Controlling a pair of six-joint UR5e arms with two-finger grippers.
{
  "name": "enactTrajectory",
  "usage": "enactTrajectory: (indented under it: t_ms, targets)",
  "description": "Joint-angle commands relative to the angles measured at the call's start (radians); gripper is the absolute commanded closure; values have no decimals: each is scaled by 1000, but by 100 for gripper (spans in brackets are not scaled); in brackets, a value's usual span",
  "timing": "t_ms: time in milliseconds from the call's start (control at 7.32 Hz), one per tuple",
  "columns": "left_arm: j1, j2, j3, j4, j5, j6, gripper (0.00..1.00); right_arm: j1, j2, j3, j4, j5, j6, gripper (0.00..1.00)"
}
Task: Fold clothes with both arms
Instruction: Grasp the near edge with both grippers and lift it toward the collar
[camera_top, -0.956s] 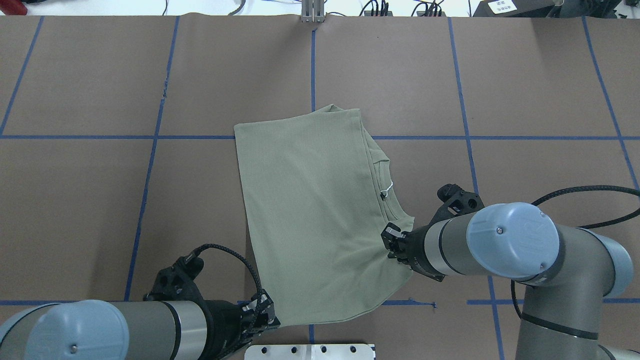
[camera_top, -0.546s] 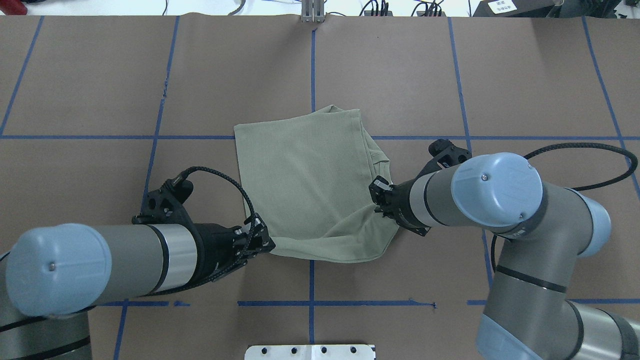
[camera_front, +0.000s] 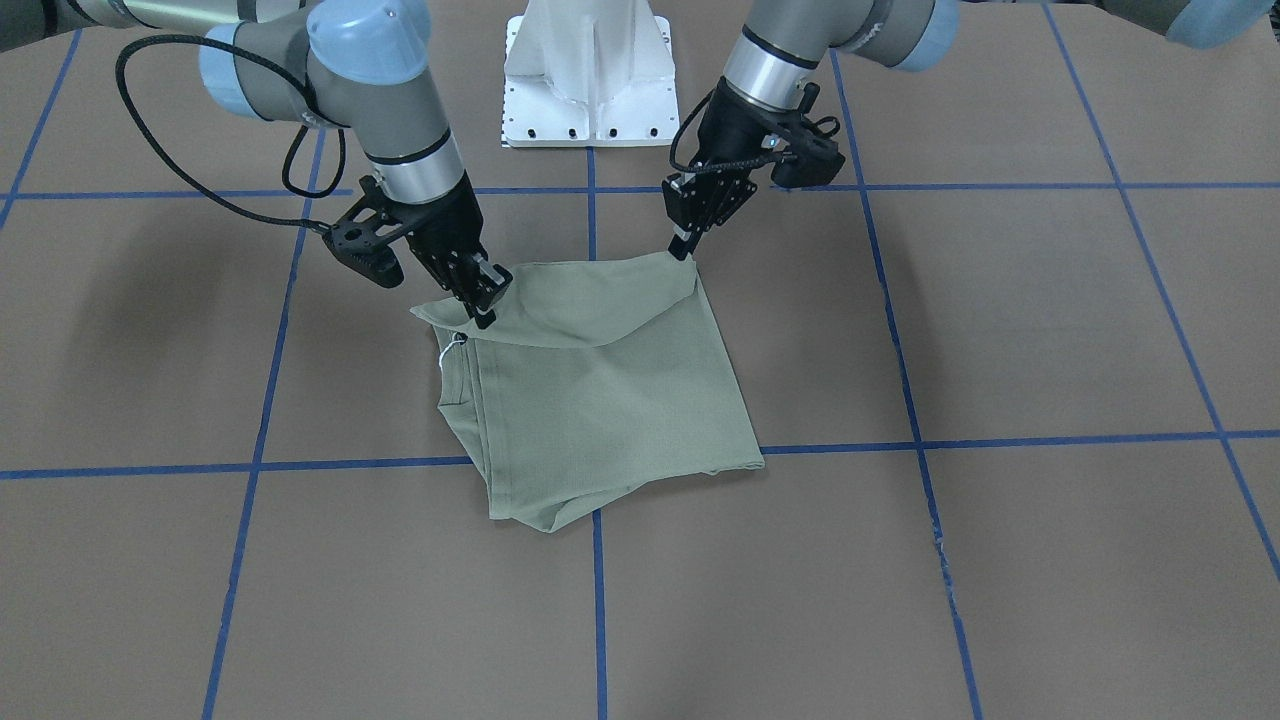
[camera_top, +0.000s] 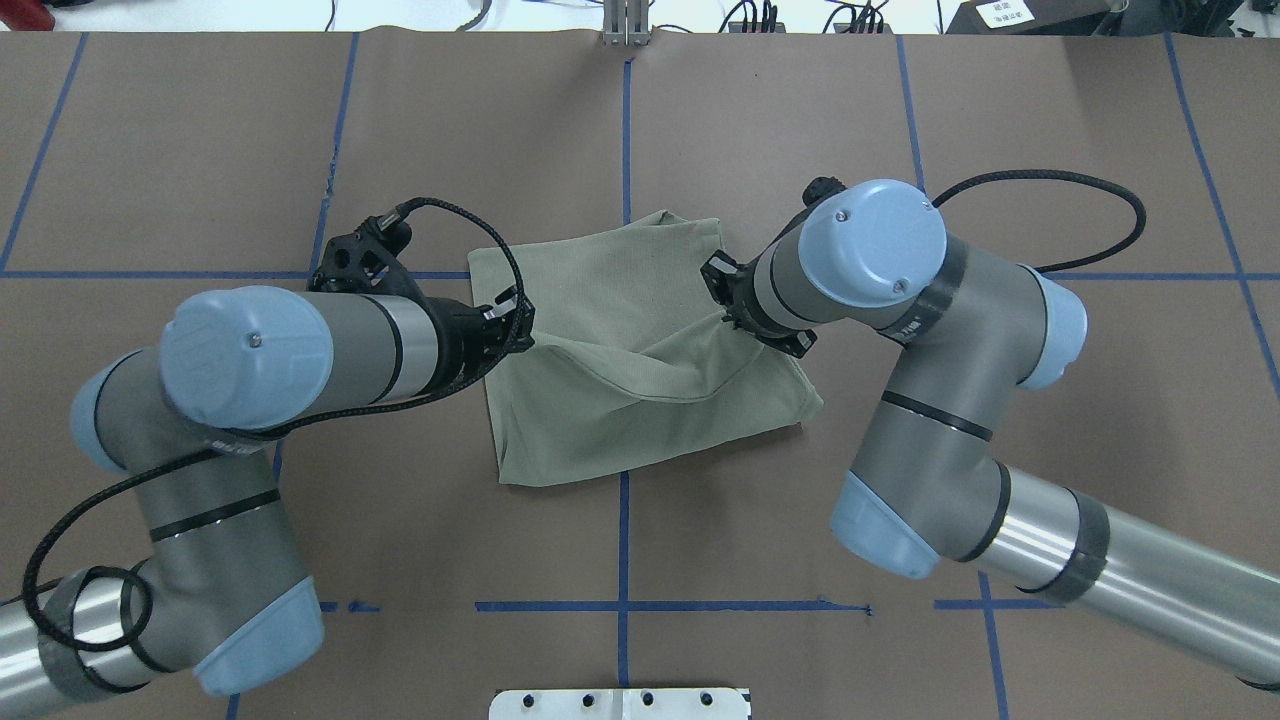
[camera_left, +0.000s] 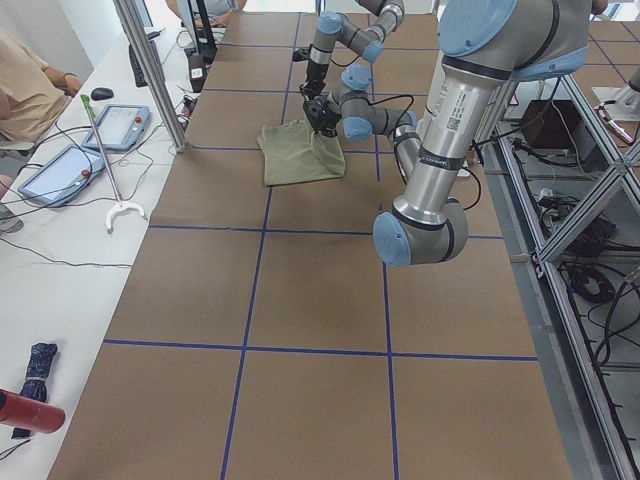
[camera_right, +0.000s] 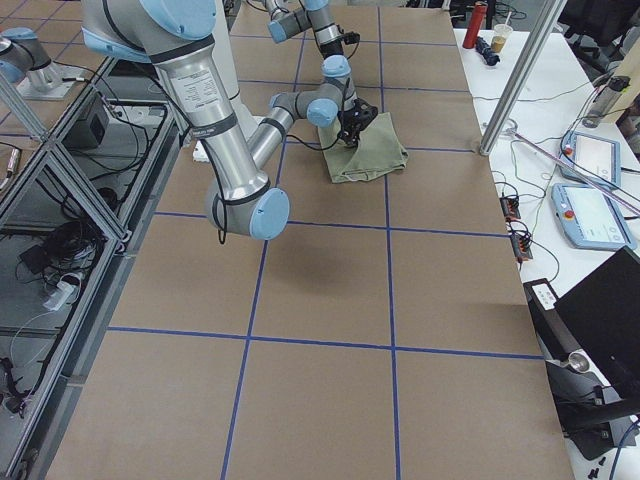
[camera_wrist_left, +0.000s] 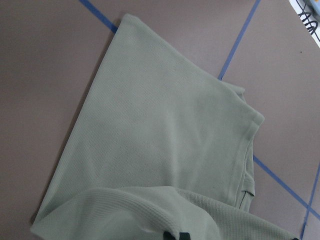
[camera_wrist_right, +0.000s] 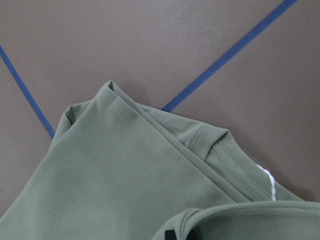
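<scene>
The black left gripper (camera_front: 684, 243) and black right gripper (camera_front: 482, 303) each pinch the soft green knit shirt (camera_front: 610, 400), holding its edge up.

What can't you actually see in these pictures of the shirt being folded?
The shirt sleeves: every view, folded out of sight.
Tips of the left claw and right claw: wrist views, cut off at the bottom edge.
Both claws' grip: side views, too small.

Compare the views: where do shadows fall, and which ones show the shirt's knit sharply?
Front-facing view: soft, diffuse shadows on the table, no glare. Left wrist view: the shirt fills about half the frame and its knit is crisp. Right wrist view: ribbing also clear. Side views: shirt too small for texture.
</scene>
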Motion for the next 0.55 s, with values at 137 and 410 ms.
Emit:
enactTrajectory:
  t_ms: [137,410]
  targets:
    - [-85,-23,159,-107,-1,90,100,71,122,-242,95,73,-53,100]
    - [-113,-20,173,-112,-3,172,100,87,148,-354,206,74,-55,100]
